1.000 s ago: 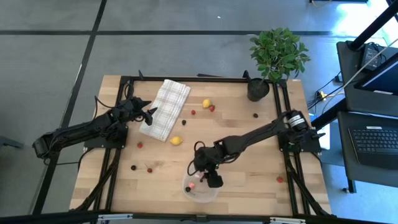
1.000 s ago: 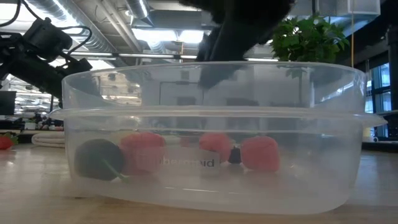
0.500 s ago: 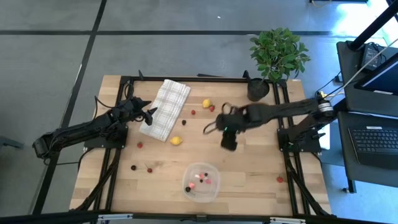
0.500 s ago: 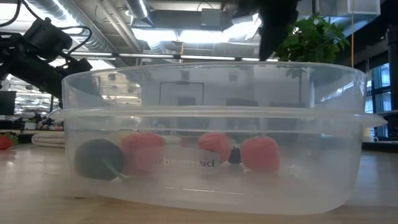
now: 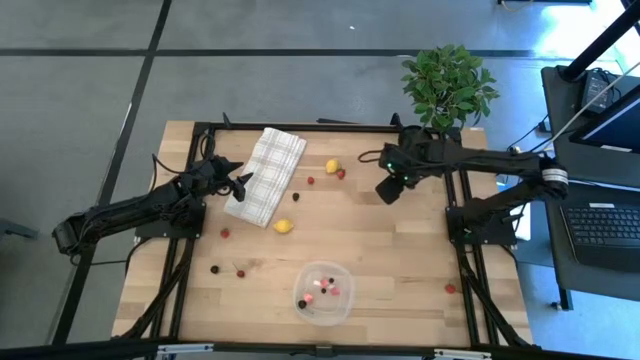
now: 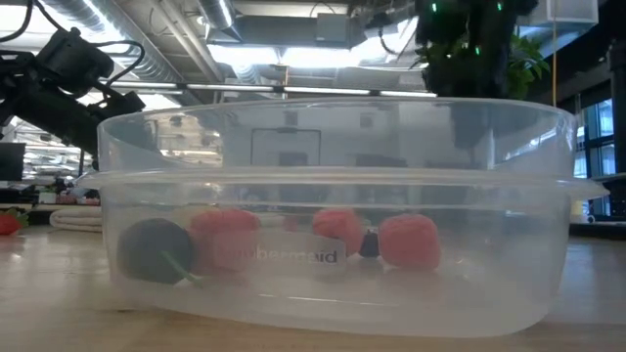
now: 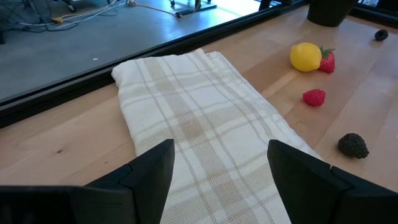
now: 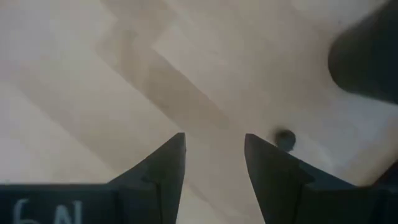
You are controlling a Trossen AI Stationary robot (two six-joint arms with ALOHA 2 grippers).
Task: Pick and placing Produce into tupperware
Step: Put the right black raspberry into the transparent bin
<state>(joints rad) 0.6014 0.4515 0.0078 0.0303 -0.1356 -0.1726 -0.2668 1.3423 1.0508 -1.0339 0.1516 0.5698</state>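
The clear round tupperware (image 5: 323, 293) stands near the table's front edge with several red and dark fruit pieces in it; the low view (image 6: 333, 210) shows it close up. Loose produce lies on the wood: a lemon (image 5: 332, 166) by a red berry (image 5: 341, 174), and a second lemon (image 5: 284, 226). My right gripper (image 5: 389, 189) is open and empty above the table near the black plant pot (image 5: 414, 143). A small dark berry (image 8: 285, 138) lies just beside its fingers (image 8: 214, 143). My left gripper (image 5: 243, 182) is open and empty over the checked cloth (image 7: 199, 118).
More berries lie at the front left (image 5: 214, 268) and front right (image 5: 450, 288) of the table. The checked cloth (image 5: 267, 174) lies at the far left. The potted plant (image 5: 447, 82) stands at the far right corner. Bare wood lies between the tupperware and the pot.
My right gripper has risen from over the tupperware and swung toward the table's far right, ending near the plant pot. The tupperware and the pieces in it have stayed still.
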